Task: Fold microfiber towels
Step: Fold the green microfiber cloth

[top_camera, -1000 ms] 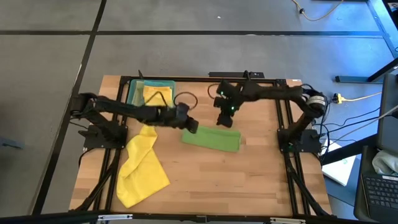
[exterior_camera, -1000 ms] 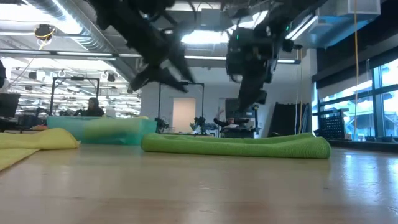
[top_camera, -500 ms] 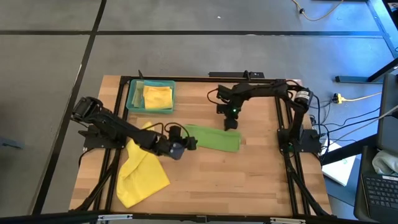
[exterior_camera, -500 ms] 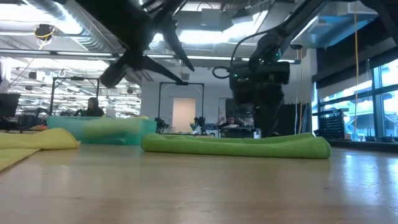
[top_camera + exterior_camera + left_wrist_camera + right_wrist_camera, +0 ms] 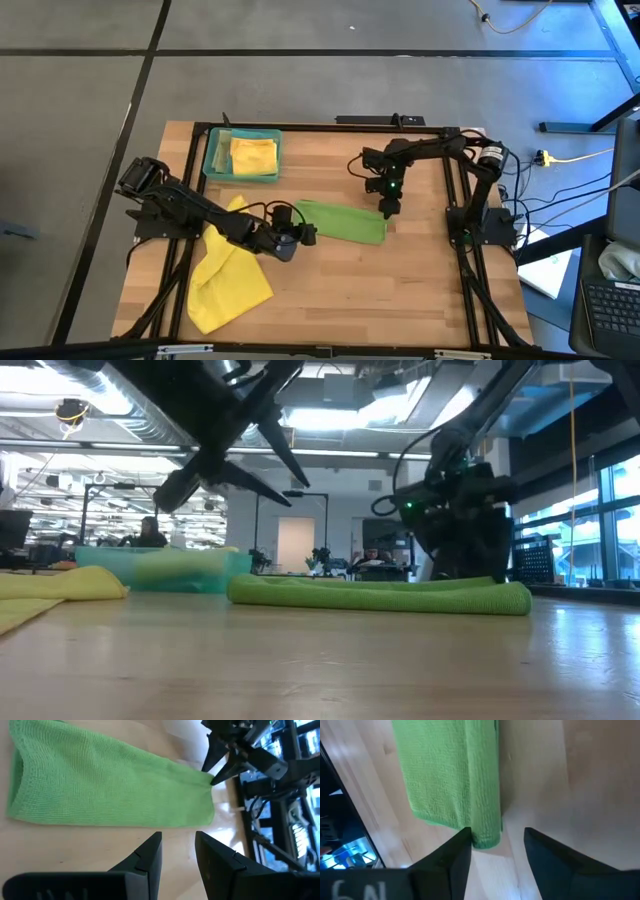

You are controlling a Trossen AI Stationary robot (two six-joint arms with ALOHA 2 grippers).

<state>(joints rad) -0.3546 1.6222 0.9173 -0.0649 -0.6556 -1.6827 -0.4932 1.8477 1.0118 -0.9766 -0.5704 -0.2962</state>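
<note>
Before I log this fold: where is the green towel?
In the high view the green towel lies folded in a long strip at the table's middle, between the left gripper at one end and the right gripper at the other.

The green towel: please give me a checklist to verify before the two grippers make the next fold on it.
1. Green towel lies flat on the table as a long folded strip: ok.
2. Right gripper is at the towel's end with jaws open and nothing held: ok.
3. Left gripper is at the opposite end, jaws apart and empty: ok.
4. Both grippers low enough to pinch the cloth: cannot tell.
5. Loose yellow towel lies apart from the green one, beside the left arm: ok.
6. Tray with a folded yellow towel stands away from the fold area: ok.
</note>
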